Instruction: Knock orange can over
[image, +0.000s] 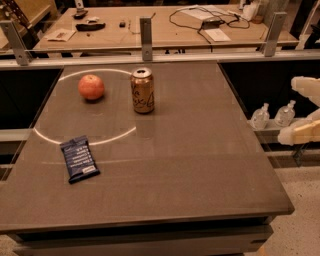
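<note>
The orange can stands upright on the dark grey table, toward the far middle, copper-coloured with a silver top. My gripper is off the table's right side, at the right edge of the view, well away from the can. Its two cream fingers are spread apart with nothing between them.
A reddish apple sits left of the can. A dark blue snack packet lies flat at the front left. A metal rail runs along the table's far edge. Two small clear bottles stand on a low shelf to the right.
</note>
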